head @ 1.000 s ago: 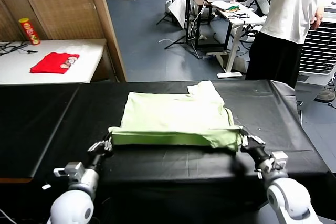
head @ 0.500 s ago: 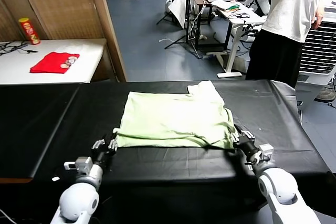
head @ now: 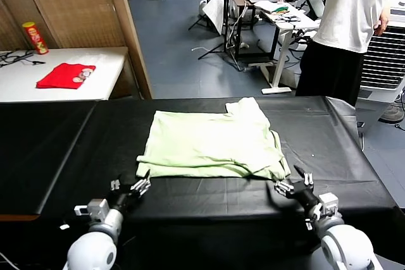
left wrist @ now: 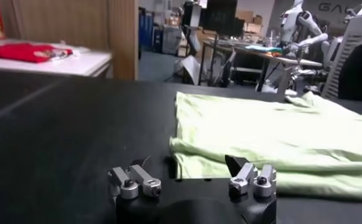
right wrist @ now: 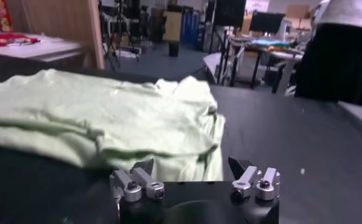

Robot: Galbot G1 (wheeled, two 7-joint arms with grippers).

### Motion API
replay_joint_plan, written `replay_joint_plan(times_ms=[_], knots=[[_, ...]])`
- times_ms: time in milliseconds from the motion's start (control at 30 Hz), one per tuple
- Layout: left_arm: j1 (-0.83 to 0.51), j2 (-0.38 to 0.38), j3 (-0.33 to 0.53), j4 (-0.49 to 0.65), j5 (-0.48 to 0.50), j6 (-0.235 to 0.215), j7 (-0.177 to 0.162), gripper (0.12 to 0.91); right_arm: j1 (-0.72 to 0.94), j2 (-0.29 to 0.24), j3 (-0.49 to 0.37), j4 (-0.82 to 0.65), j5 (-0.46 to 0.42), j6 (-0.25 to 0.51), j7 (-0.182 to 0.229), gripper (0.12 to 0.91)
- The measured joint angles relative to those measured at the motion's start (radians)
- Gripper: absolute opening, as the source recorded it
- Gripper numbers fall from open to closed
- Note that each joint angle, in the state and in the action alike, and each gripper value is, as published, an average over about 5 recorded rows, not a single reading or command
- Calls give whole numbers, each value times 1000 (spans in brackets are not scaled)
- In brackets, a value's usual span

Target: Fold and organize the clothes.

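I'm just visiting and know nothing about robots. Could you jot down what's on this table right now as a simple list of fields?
Garment: pale green T-shirt, folded, lying flat
Surface: black table
Left gripper: open, empty, just off the shirt's near left corner
Right gripper: open, empty, just off the near right corner
Background: red cloth on a white side table; person in white shirt standing

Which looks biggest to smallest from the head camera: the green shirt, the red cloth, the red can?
1. Pale green T-shirt, by far the largest.
2. Red folded cloth on the white side table.
3. Red can, smallest.
The cloth and can sit farther away, so they look smaller than they are.
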Motion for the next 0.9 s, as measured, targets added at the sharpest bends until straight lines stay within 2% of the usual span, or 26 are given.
replay_joint_plan(times_ms=[100, 133, 233, 333, 467, 533, 667, 900], knots=[[-1, -1, 0, 7, -8, -2, 6, 726, -1, 2, -2, -1, -3, 0, -3, 376], [-2, -2, 1, 9, -10, -2, 8, 675, -1, 2, -2, -1, -4, 0, -3, 310], [-6, -3, 3, 15, -17, -3, 12, 510, -2, 3, -2, 1, -4, 1, -3, 177], [-12, -3, 4, 22, -32, 3, 13, 342, -4, 3, -2, 5, -4, 1, -3, 128], [-18, -2, 6, 35, -39, 12, 13, 161, -13, 2, -3, 14, -2, -1, 3, 122], [-19, -2, 8, 40, -28, 13, 15, 128, -20, 0, -3, 22, 0, -8, 12, 122], [-16, 1, 9, 39, 12, 13, 13, 127, -38, -10, 4, 43, 12, -40, 36, 122], [33, 20, -17, -22, 87, 23, -13, 127, -87, -31, 16, 93, 34, -90, 51, 122]])
